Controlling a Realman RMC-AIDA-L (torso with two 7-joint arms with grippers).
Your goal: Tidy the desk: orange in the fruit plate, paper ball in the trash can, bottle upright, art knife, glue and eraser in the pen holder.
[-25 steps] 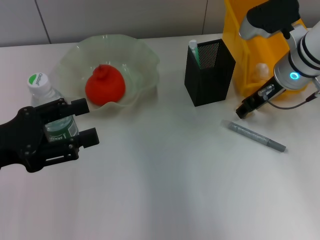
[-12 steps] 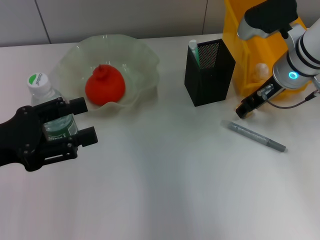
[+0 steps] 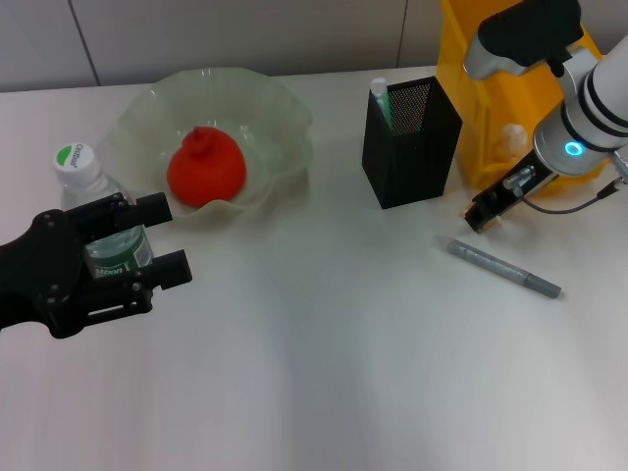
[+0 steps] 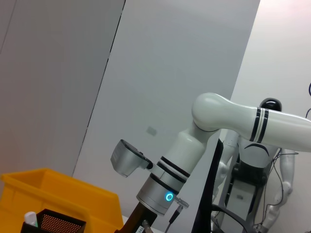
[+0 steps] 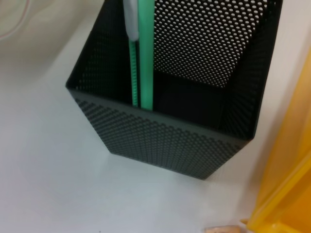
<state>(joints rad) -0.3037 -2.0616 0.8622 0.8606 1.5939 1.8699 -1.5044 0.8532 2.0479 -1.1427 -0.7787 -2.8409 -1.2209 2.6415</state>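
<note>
White desk (image 3: 324, 373), smooth, matte, soft even light w/ faint shadows. Behind desk: pale grey panelled wall (image 3: 235, 34), thin vertical seams. Left wrist view: same grey wall panels (image 4: 73, 73) rising above desk, lighter panel to one side.

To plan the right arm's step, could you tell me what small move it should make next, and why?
Probably close the right gripper on the small tan object by the pen holder. It hangs low beside the holder, near the trash can, and its wrist camera looks into the holder. Whether it holds anything, I cannot tell. The left gripper sits by the upright bottle.
</note>
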